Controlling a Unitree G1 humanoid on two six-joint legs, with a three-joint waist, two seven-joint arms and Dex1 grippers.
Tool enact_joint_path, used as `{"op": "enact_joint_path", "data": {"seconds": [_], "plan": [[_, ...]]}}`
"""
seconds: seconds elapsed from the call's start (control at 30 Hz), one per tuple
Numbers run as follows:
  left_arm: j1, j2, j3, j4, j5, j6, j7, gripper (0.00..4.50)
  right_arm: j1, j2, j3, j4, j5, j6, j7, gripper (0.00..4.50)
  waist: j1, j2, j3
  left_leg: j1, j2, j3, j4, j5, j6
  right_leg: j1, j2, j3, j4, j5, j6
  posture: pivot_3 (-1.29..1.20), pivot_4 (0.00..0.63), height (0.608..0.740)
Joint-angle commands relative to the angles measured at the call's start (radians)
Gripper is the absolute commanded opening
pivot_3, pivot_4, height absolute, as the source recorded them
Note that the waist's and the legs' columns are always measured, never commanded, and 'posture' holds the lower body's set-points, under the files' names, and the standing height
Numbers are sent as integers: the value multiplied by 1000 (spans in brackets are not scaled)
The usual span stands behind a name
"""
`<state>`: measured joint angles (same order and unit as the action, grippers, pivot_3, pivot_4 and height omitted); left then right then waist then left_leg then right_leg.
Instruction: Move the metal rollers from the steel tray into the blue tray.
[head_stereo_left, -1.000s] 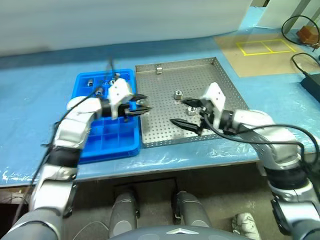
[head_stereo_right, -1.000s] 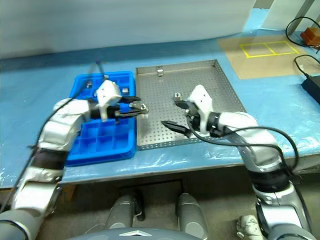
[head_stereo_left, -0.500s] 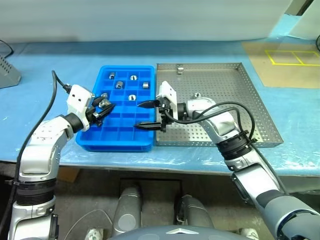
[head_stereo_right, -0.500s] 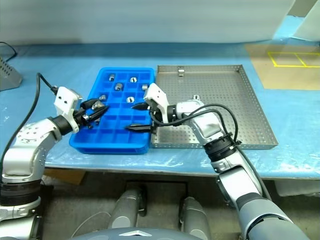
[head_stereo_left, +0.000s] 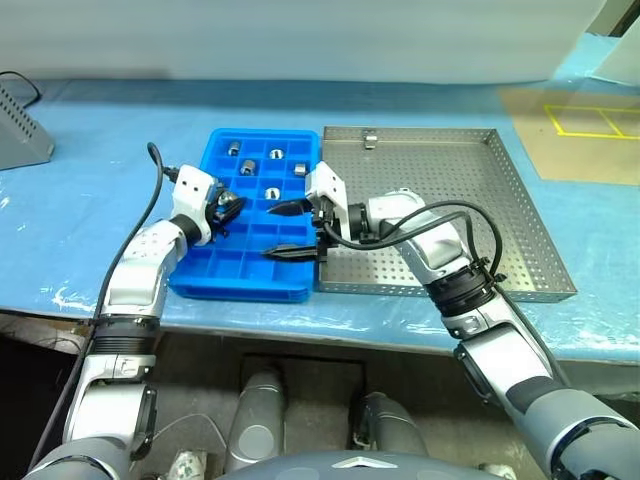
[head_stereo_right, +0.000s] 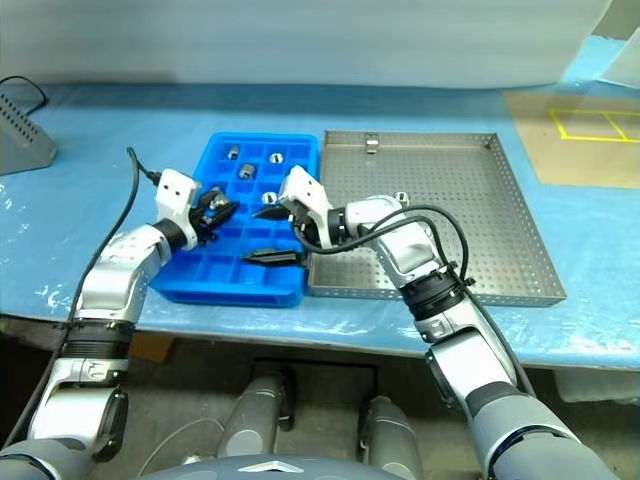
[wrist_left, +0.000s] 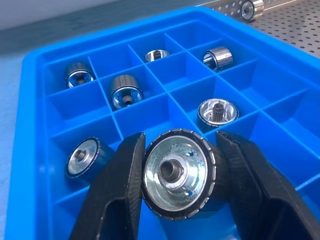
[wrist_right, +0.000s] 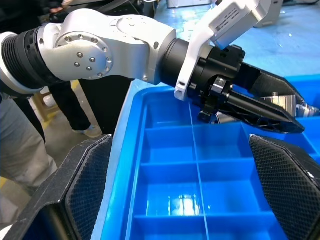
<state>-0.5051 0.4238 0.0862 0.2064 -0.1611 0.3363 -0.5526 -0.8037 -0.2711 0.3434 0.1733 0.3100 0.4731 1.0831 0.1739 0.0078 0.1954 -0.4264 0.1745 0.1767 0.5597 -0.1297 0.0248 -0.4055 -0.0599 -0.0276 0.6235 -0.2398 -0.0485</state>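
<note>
My left gripper (head_stereo_left: 232, 208) is shut on one metal roller (wrist_left: 177, 172) and holds it just above the left-middle compartments of the blue tray (head_stereo_left: 243, 282). Several metal rollers (wrist_left: 125, 90) lie in the tray's far compartments. My right gripper (head_stereo_left: 290, 230) stands open with nothing between its fingers, over the blue tray's right side and pointing toward the left gripper (wrist_right: 280, 114). The steel tray (head_stereo_left: 470, 170) lies directly right of the blue tray, with one roller (head_stereo_right: 402, 198) on its perforated floor just behind my right forearm.
The trays rest on a blue-covered table (head_stereo_left: 90, 220). A grey slanted object (head_stereo_left: 20, 130) with a cable sits at the far left. A yellow-taped square (head_stereo_left: 590, 120) marks the far right. A person's legs (wrist_right: 70, 110) stand beyond the table's left end.
The camera has swung left. My left gripper carried the roller from the blue tray's right edge to its left-middle. My right gripper moved from the steel tray to the blue tray's right side.
</note>
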Motion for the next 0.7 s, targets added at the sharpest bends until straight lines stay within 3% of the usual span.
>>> {"op": "enact_joint_path", "data": {"seconds": [0.03,0.27,0.4,0.7], "plan": [[-13,7,-19,38,19,-48,-11,1904,9,-2,-28,-68,5,13,-23,4500,-1,0,0,-1,0,0,0,0,0,-1,0,0,0,0,0,210,150,740],[-23,3,-43,79,30,-57,-18,1904,22,-15,-37,-89,1,20,-47,4500,-1,0,0,-4,0,-1,2,0,0,-3,0,-1,1,0,0,187,150,740],[-41,5,-60,90,50,-75,-8,3209,28,-19,-42,-97,1,24,-60,4500,0,0,0,-3,1,-1,2,0,0,-2,0,-1,3,0,0,169,150,740],[-93,41,-52,-91,-34,-38,-125,3209,38,-51,-88,-113,18,48,-88,4500,-2,-1,0,-4,1,-1,3,1,-1,-2,0,-2,3,0,0,120,150,740]]}}
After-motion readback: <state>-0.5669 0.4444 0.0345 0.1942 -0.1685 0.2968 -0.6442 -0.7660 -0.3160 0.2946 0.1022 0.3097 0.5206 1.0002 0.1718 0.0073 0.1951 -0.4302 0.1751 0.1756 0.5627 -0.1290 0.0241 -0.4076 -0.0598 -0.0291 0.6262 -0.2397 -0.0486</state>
